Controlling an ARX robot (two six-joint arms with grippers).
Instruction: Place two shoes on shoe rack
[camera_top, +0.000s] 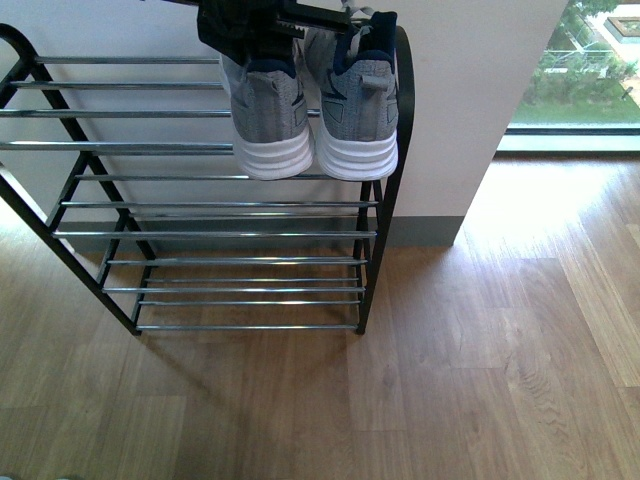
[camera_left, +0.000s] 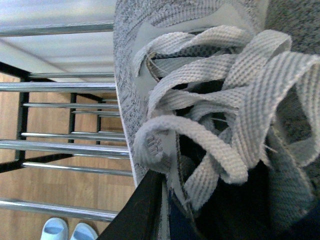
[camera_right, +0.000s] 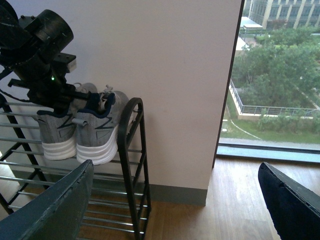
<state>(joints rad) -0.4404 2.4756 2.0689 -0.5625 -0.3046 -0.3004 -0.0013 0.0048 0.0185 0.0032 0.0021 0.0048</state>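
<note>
Grey sneakers (camera_top: 268, 115) sit side by side on the top tier of the shoe rack (camera_top: 220, 205), at its right end in the front view, with heels and thick white soles toward the camera. The outer one lies just beside the arched side post (camera_top: 404, 90) (whether it touches is hard to tell).

The left claw (camera_top: 255, 28) hangs over the collar of the inner sneaker. In the left wrist view one black finger (camera_left: 142, 210) lies against the shoe beside the tangled laces (camera_left: 215, 100). The other finger is hidden, so I cannot tell whether the claw grips the shoe or only rests there.

The right claw (camera_right: 175, 167) is spread wide with nothing in it, and is well back from the rack.

A white wall (camera_top: 470, 100) rises close behind the rack and ends just past the post. Beyond it is a window (camera_top: 590, 70) onto trees. The floor (camera_top: 450, 380) is wood. A pair of pale blue slides (camera_left: 67, 231) shows on it past the chrome bars (camera_left: 60, 147) in the left wrist view.
</note>
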